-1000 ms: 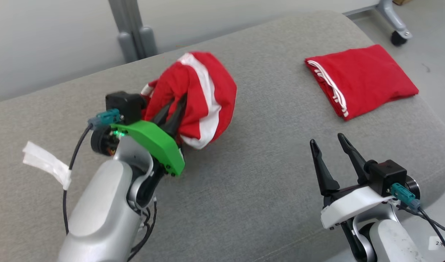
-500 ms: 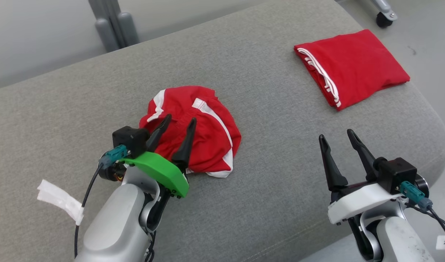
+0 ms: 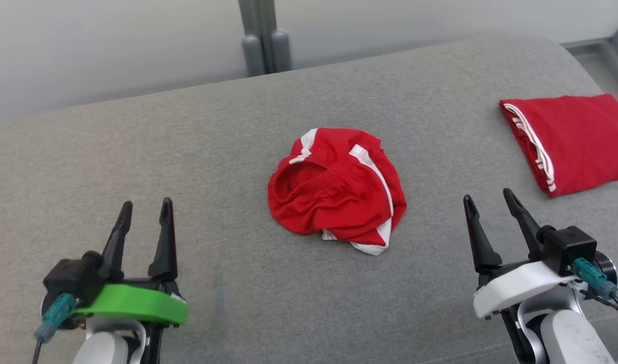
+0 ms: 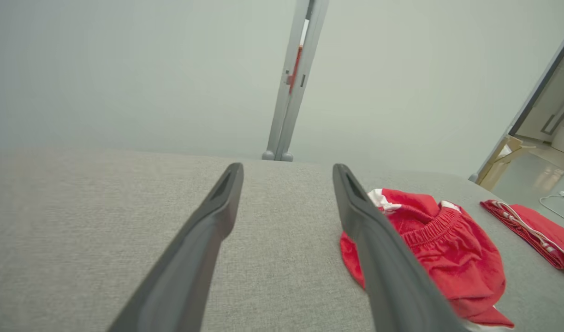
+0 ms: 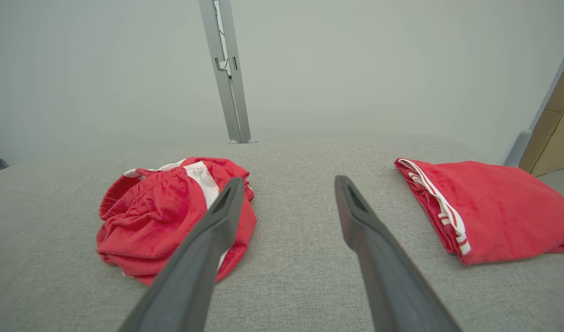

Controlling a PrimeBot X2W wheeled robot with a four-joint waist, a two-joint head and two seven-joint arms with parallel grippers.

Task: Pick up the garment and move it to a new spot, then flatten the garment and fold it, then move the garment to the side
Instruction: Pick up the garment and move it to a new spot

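Well, the biggest thing in front of me is the grey upholstered surface [image 3: 137, 151], a broad padded top that runs right across the head view and rounds off at its far right corner. Behind it stands a plain pale wall [image 3: 111, 45], with a grey metal post [image 3: 260, 35] rising just beyond the far edge, near the middle. At the far right of the surface lies a folded red piece [image 3: 581, 136], a neat flat packet with white stripes along its left edge. The crumpled red garment [image 3: 334, 194] sits near the middle of the surface, well apart from the folded piece, in a loose rounded heap. Its elastic waistband gapes toward the left and white bands show at its top and lower right. Neither of my grippers touches it. The left gripper [image 3: 147, 202], on its green mount [image 3: 132, 303], is at the lower left with its fingers spread and nothing between them, well to the left of the heap. From its wrist camera the garment lies off to the right, partly behind the right finger. The right gripper [image 3: 487, 194], on a white mount [image 3: 516, 285], is at the lower right, likewise spread and empty, pointing at the bare stretch between the heap and the folded piece. A small teal connector [image 3: 589, 270] hangs off the black block beside it.
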